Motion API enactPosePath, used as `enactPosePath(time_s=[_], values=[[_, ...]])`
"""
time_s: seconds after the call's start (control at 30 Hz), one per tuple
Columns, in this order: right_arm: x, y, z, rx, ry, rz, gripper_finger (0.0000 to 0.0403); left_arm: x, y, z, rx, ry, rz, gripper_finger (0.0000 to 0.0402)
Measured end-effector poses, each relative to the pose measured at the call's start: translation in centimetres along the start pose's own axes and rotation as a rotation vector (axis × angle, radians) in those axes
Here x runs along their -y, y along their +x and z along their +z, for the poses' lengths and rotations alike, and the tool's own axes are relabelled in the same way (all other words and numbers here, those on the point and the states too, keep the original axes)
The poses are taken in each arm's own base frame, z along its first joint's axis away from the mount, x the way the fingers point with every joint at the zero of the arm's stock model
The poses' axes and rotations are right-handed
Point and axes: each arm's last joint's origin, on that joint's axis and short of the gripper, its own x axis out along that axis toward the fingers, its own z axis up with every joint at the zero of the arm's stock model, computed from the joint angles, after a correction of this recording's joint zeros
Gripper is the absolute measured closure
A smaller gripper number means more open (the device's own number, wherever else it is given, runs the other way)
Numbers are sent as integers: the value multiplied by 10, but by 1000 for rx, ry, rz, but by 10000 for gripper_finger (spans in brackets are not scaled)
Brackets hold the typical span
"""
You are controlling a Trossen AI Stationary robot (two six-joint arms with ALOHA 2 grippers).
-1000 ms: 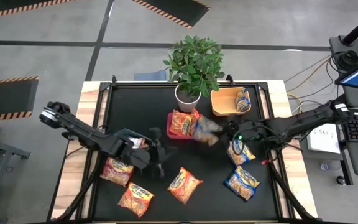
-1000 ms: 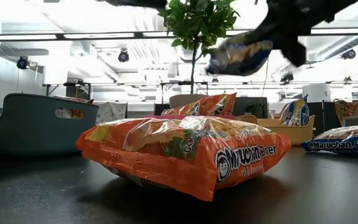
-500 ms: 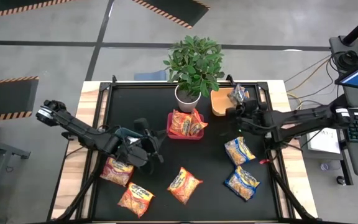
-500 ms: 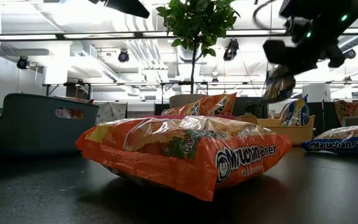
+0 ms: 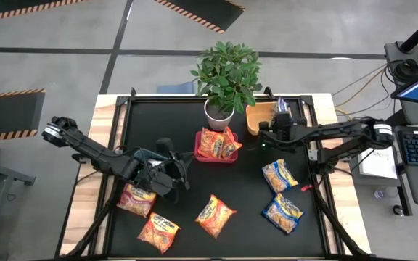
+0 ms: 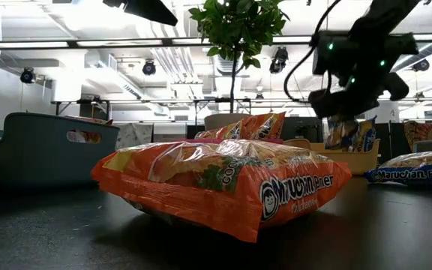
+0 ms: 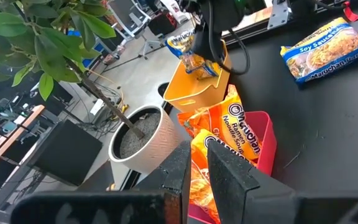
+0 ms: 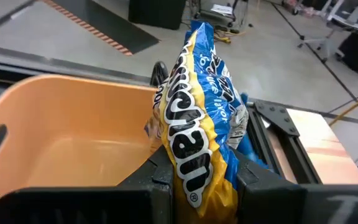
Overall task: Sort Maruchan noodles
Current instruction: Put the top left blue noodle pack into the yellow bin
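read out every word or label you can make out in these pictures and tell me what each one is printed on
"Maruchan Ramen": orange packet nearest the low camera.
"Maruchan Ram...": blue packet at the table's right, low view.
"Soy Sauce" and "Maruchan Ramen": blue packet lying flat, left wrist view.
"Maruchan Ramen": orange packets in the red bin.
Blue packet in the right gripper: lettering sideways, not legible.

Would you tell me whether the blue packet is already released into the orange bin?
Not released: the right gripper clamps the blue packet above the orange bin.

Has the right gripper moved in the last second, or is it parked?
Yes. The right gripper, shut on a blue packet, has travelled from beside the red bin toward the table's far edge and now sits over the orange bin.
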Motion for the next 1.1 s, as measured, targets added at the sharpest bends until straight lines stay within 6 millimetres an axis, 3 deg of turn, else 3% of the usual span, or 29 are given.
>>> enactPosePath(time_s=[0.63,1.1], values=[[-28,23,-37,-48,-59,-75,338,0,0,0,-3,4,0,365],[-20,15,-25,-81,-25,-38,256,0,0,0,-3,4,0,365]])
